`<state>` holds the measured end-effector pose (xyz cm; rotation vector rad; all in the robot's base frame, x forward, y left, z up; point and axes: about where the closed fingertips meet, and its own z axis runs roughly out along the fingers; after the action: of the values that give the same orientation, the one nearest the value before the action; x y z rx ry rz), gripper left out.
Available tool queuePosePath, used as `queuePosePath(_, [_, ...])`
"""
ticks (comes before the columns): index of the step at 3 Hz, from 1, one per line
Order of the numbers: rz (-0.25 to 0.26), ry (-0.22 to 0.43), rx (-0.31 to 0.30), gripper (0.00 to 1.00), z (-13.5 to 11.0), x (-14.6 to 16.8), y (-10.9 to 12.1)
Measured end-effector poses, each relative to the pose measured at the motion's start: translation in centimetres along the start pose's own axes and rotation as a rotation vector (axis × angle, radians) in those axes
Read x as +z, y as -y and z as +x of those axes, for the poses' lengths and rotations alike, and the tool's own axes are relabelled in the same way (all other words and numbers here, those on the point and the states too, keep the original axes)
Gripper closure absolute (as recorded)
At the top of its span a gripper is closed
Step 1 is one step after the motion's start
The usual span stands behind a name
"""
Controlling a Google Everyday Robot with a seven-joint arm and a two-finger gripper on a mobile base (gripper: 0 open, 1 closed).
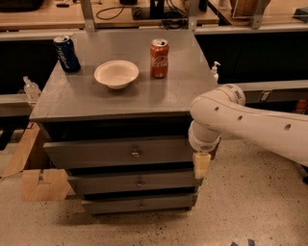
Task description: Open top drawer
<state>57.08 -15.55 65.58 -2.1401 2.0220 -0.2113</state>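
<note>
Arm: white, thick arm [255,122] coming in from the right edge, bent at a rounded elbow beside the cabinet's front right corner, its last link pointing down
Gripper: the gripper [201,165] hangs below that link at the right end of the top drawer's front, where a cream-coloured tip shows against the gray panel
Claw state: cannot tell whether it is released or clenched, and contact with the drawer front is not clear either
Top drawer: the top drawer [110,153] is the uppermost gray front, just under the cabinet's slab, with a dark gap above its upper edge
Knob: small round metal knob [135,153] at the panel's centre, well left of the gripper and untouched
Lower drawers: middle drawer [134,181] and bottom drawer [139,203] sit below, each front looking narrower than the one above
Cabinet top: gray slab [86,98] carrying a white bowl [116,74] near its middle, a red can [159,58] upright just right of the bowl and a blue can [66,54] upright at the back left
Floor: speckled pale floor [250,206], with flattened cardboard [41,185] lying left of the cabinet
Room: a wooden bench [120,14] with cables runs behind, and a small pump bottle [215,70] stands beyond the cabinet's right edge
</note>
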Motion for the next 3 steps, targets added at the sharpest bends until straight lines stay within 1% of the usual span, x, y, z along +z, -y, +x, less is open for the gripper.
queuePosePath(1, [0.000,0.000,0.000,0.00,0.0,0.0,0.0])
queuePosePath(2, [-0.002,0.000,-0.001,0.18,0.0,0.1,-0.1])
queuePosePath(3, [-0.051,-0.014,0.015,0.43,0.4,0.1,-1.1])
